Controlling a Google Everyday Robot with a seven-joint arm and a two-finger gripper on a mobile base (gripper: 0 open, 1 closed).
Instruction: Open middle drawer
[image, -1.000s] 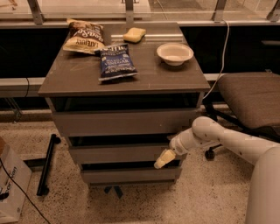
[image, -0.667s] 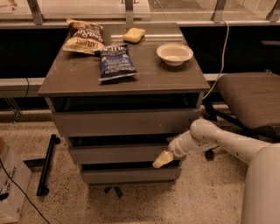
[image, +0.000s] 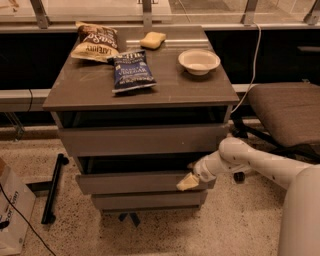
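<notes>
The middle drawer (image: 130, 183) is the medium-height grey-brown front panel of the drawer unit, between a taller panel (image: 142, 140) above and a slimmer one (image: 147, 200) below. It stands slightly out, with a dark gap above its top edge. My gripper (image: 187, 182) is at the right end of the middle drawer's front, at its top edge, with the white arm (image: 235, 155) reaching in from the right.
On the unit's top (image: 90, 90) lie two chip bags (image: 131, 71) (image: 95, 42), a yellow sponge (image: 152, 39) and a white bowl (image: 199, 61). A padded chair (image: 287, 110) stands close on the right. A black bar (image: 52, 187) and a box (image: 12, 210) lie on the floor at the left.
The middle drawer's front sits a little further out, with a wider dark gap above it. The gripper stays at its right end and the arm's elbow has dropped slightly.
</notes>
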